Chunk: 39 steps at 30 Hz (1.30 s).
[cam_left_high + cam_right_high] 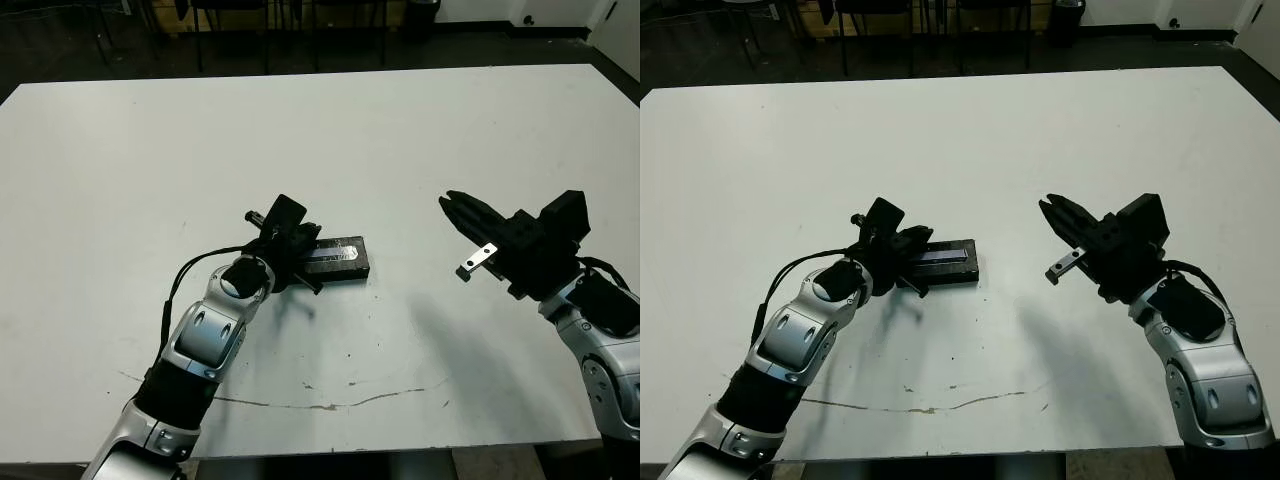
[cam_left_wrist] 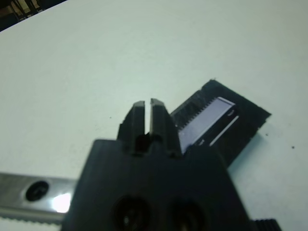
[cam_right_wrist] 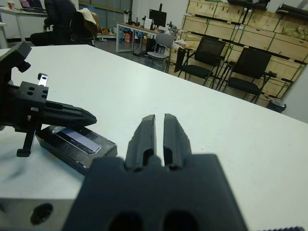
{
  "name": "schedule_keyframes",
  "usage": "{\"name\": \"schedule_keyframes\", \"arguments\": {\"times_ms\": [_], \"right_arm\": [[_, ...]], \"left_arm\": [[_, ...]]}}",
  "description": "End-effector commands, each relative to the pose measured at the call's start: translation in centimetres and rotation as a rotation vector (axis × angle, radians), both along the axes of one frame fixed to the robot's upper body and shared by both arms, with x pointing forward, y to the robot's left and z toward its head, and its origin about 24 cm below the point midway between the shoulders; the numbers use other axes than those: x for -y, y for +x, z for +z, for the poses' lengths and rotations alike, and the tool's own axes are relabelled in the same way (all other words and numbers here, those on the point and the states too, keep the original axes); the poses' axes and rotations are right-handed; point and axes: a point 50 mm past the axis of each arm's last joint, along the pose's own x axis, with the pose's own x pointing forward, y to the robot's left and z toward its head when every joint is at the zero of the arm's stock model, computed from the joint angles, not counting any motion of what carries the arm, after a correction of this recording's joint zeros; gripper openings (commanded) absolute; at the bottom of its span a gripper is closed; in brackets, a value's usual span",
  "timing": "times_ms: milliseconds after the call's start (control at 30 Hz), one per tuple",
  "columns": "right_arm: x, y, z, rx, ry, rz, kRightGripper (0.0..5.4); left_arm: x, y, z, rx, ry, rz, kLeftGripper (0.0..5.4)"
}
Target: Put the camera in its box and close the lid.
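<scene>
Now the lid (image 1: 335, 257) sits flat on the box, its glossy strip up, long axis running left to right across the counter (image 1: 400, 140). My left claw (image 1: 293, 243), fingers pressed together and holding nothing, hovers at the lid's left end; I can't tell whether it touches. My right claw (image 1: 460, 213), also pinched shut and empty, hangs well off to the right, pointing back toward the box. The left arm is plainly the nearer. The box's inside is hidden, so I can't see the camera; I judge it is already inside and the lid seated.
</scene>
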Motion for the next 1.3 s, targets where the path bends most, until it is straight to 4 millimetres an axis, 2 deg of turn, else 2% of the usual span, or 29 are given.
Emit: {"name": "schedule_keyframes", "arguments": {"times_ms": [33,333,500,767,900,1000,1133,1300], "right_arm": [[0.1,-0.1,-0.5,-0.035,-0.006,-0.006,0.00],[0.1,-0.1,-0.5,-0.027,-0.014,-0.009,0.00],[0.1,-0.1,-0.4,-0.019,-0.011,-0.024,0.00],[-0.2,0.2,-0.4,0.015,0.019,-0.091,0.00],[-0.6,0.3,-0.6,0.026,0.074,-0.162,0.00],[-0.9,0.5,-1.3,0.027,0.117,-0.217,0.00],[-1.7,0.7,-2.5,0.030,0.152,-0.320,0.00],[-3.0,1.2,-3.7,0.035,0.170,-0.365,0.00]], "left_arm": [[-1.4,-2.4,-4.5,-0.179,0.085,0.003,0.03],[-0.5,-2.9,-3.5,-0.114,0.030,-0.039,0.03],[-1.6,-3.0,-0.9,0.045,-0.072,-0.017,0.03],[-6.7,-3.0,4.2,0.371,-0.227,0.053,0.03],[-9.7,-3.5,5.7,0.476,-0.267,0.168,0.03],[-11.6,-3.9,5.5,0.569,-0.288,0.291,0.03],[-13.2,-4.3,4.0,0.621,-0.297,0.481,0.03],[-13.0,-4.6,2.7,0.633,-0.315,0.573,0.03]]}}
